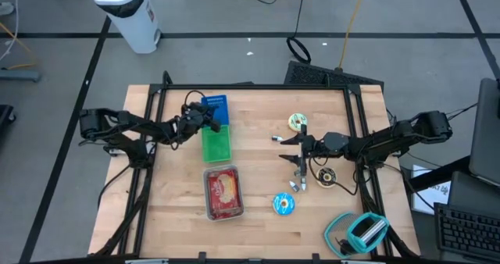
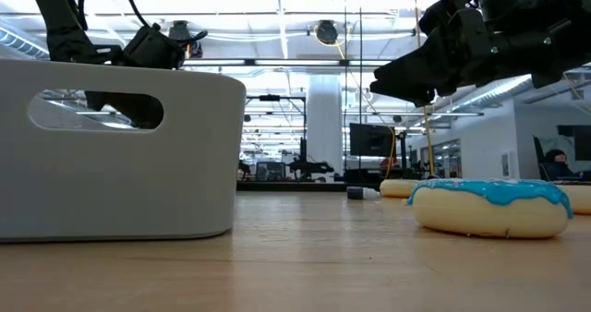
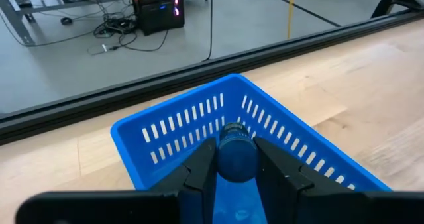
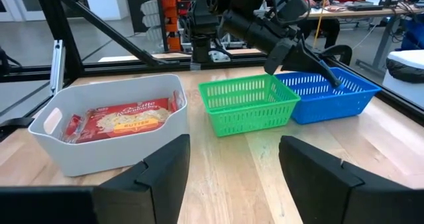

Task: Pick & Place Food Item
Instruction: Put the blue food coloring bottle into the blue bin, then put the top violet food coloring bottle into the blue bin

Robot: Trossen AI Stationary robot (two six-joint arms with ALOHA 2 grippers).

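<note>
Left claw over the blue basket

The left claw (image 3: 235, 168) is clamped on a small dark cylinder above the blue basket (image 3: 199, 121); released off-centre, it could strike the rim and roll onto the desk (image 1: 258, 225). The right claw (image 4: 232, 164) hangs spread apart.

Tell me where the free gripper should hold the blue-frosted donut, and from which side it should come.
Probably from straight above: the blue-frosted donut lies flat on the table, so its sides are low. Open fingers of the right gripper could close across the ring's outer edge, or over one side of the ring through its hole. Nothing stands close against it.
</note>
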